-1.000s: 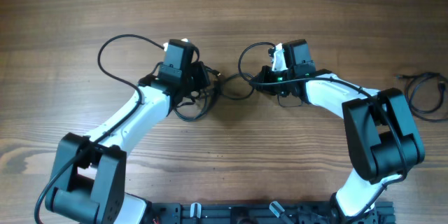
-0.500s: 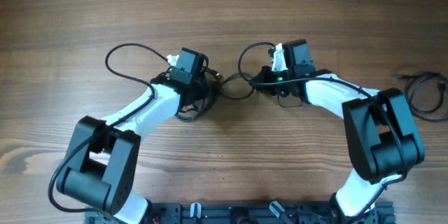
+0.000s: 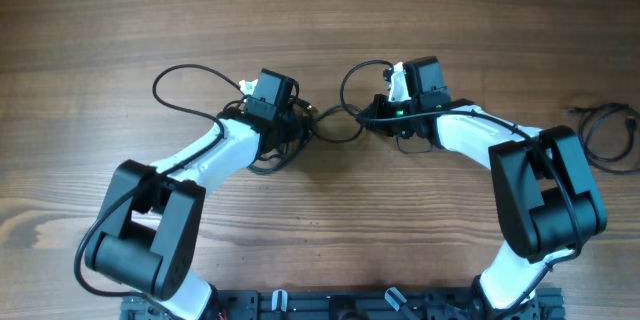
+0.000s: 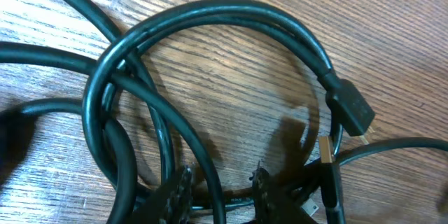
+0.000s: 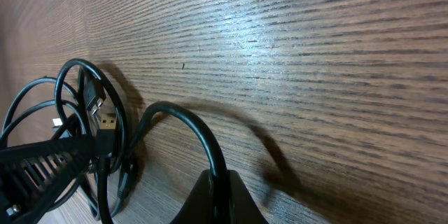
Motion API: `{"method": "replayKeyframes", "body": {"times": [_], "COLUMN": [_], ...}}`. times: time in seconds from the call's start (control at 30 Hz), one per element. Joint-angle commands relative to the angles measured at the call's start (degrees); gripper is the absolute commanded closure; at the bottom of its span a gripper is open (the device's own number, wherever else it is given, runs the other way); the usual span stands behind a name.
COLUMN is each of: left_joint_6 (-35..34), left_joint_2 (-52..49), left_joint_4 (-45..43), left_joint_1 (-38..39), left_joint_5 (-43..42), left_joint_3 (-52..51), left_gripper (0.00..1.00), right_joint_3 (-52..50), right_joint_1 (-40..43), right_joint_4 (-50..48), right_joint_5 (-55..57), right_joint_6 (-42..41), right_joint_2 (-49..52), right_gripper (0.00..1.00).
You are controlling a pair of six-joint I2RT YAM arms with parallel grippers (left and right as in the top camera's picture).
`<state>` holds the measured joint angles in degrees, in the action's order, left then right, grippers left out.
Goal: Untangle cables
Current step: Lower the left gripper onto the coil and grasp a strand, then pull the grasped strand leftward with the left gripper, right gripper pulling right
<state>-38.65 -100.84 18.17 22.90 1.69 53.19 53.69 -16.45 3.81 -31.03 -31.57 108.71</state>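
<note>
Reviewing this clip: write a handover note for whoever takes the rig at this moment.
Left gripper: open, its fingers straddle a strand of the tangle.
Right gripper: shut on a cable that arcs out to the tangle.
Cables: the tangle lies on the table between the arms, its loops crossed, with a black plug at the edge. A separate cable lies far right.
Done: at most that one cable is freed.
Left: the main tangle is not undone.
</note>
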Motion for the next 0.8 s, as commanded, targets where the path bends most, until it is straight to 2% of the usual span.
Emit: {"method": "replayKeyframes", "body": {"times": [0.0,0.1,0.17,0.23,0.37,0.57,0.77], "left_joint_6": [-0.9,-0.9,-0.8,-0.8,-0.8,-0.8,-0.8], "left_joint_2": [-3.8,-5.4,-4.5,-2.1,8.0,29.4,43.9], "left_joint_4": [0.3,-0.2,-1.0,-0.5,-0.4,1.9,8.5], "left_joint_1": [-0.1,-0.1,-0.2,-0.3,-0.3,-0.3,-2.4], "left_joint_5": [2.3,1.9,0.7,0.7,-1.1,-1.3,13.3], "left_joint_3": [-0.7,-0.7,-0.6,0.2,1.1,1.2,1.2], "left_gripper": [0.73,0.86,0.87,0.96,0.96,0.96,0.96], "right_joint_3": [-0.2,-0.2,-0.2,-0.2,-0.2,-0.2,-0.2], "right_joint_1": [-0.1,-0.1,-0.1,-0.1,-0.1,-0.1,-0.1], "right_joint_4": [0.2,0.1,0.1,0.1,0.2,0.1,0.7], "right_joint_5": [0.8,0.9,1.0,1.2,1.6,1.7,3.0], "right_joint_6": [0.7,0.7,0.7,1.0,1.6,1.6,1.4], "right_joint_2": [0.6,0.6,0.6,0.6,0.6,0.6,0.6], "right_gripper": [0.96,0.96,0.96,0.96,0.96,0.96,0.96]}}
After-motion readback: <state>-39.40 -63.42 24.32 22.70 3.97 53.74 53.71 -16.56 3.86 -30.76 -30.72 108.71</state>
